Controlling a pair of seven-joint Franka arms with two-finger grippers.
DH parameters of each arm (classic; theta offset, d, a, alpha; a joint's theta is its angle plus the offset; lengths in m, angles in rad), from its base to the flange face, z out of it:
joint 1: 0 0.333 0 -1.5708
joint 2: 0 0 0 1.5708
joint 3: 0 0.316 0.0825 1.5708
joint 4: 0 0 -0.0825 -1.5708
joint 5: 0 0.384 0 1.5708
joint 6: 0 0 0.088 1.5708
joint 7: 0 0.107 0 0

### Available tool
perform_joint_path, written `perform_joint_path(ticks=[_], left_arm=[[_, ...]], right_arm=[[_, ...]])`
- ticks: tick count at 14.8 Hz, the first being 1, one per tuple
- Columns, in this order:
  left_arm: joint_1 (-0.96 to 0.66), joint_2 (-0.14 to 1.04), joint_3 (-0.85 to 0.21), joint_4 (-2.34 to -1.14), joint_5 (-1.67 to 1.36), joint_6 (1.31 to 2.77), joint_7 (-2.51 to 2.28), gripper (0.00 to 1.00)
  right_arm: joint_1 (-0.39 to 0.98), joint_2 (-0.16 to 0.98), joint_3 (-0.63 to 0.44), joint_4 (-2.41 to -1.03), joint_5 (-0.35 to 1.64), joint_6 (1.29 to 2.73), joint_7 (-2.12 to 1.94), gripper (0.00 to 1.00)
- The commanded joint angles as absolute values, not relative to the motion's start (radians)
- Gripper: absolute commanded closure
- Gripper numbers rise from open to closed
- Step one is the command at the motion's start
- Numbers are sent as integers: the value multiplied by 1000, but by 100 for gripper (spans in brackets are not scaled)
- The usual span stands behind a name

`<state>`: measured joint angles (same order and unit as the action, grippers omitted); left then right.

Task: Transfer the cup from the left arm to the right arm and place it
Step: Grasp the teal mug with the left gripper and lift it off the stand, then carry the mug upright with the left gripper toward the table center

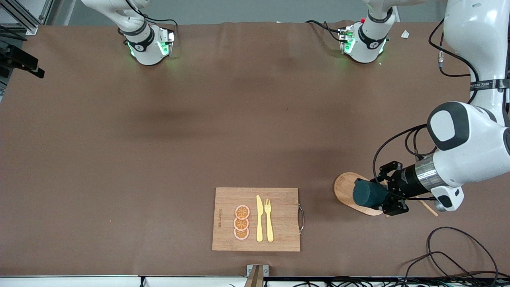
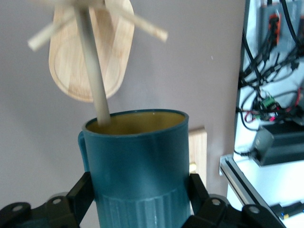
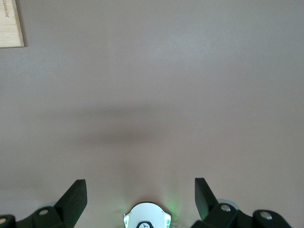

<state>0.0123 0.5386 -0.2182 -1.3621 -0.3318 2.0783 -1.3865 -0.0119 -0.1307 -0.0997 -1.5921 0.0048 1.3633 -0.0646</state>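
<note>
teal cup [image 1: 369,193] sits clamped in the left claw [image 1: 381,195], over a wooden mug tree. right claw [image 3: 140,190] waits, jaws apart, empty. handover and placing remain.

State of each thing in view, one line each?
cup: gripped, over the wooden mug tree
left gripper: shut on the cup
right gripper: open, empty, waiting above bare table
wooden mug tree: standing on table
cutting board: flat, holding knife, fork, orange slices
</note>
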Motion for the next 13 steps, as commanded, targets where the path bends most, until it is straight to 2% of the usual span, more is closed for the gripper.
perform_joint_path(ticks=[1,13], left_arm=[[5,489,-265,-1376,-328,2063,-1420,70],[-399,457,-296,-1376,188,2068,-1604,68]], right_arm=[[-23,-147,-91,-1611,0,1367,-71,0],[-29,-123,-91,-1572,-3,1365,-57,0]])
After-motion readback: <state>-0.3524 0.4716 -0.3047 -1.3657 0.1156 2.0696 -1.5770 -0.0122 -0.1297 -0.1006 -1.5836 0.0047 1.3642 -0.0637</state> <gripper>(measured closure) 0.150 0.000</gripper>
